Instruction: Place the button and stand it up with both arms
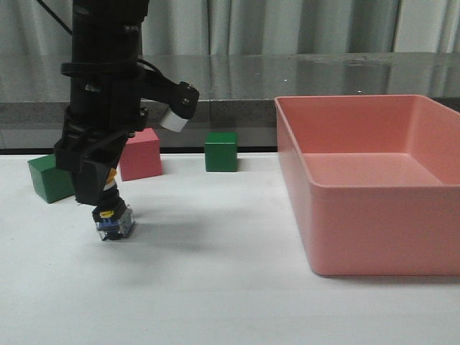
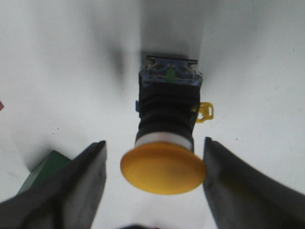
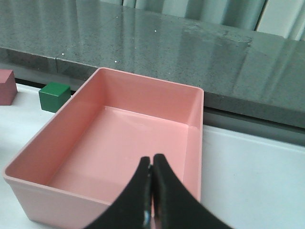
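Observation:
The button [image 1: 115, 222] stands slightly tilted on the white table, clear bluish base down, directly under my left gripper [image 1: 97, 192]. In the left wrist view its yellow cap [image 2: 163, 168] sits between the open jaws of the left gripper [image 2: 153, 142]. There is a clear gap on one side, and the other jaw is close to the cap's edge. The black body and base block [image 2: 170, 76] reach down to the table. My right gripper [image 3: 152, 160] is shut and empty, held up in front of the pink bin [image 3: 143, 90]. It is out of the front view.
The pink bin [image 1: 381, 230] fills the right of the table. A green cube [image 1: 49, 180] and a pink cube [image 1: 140, 154] stand just behind the left arm, and another green cube [image 1: 221, 151] is further right. A dark counter runs along the back.

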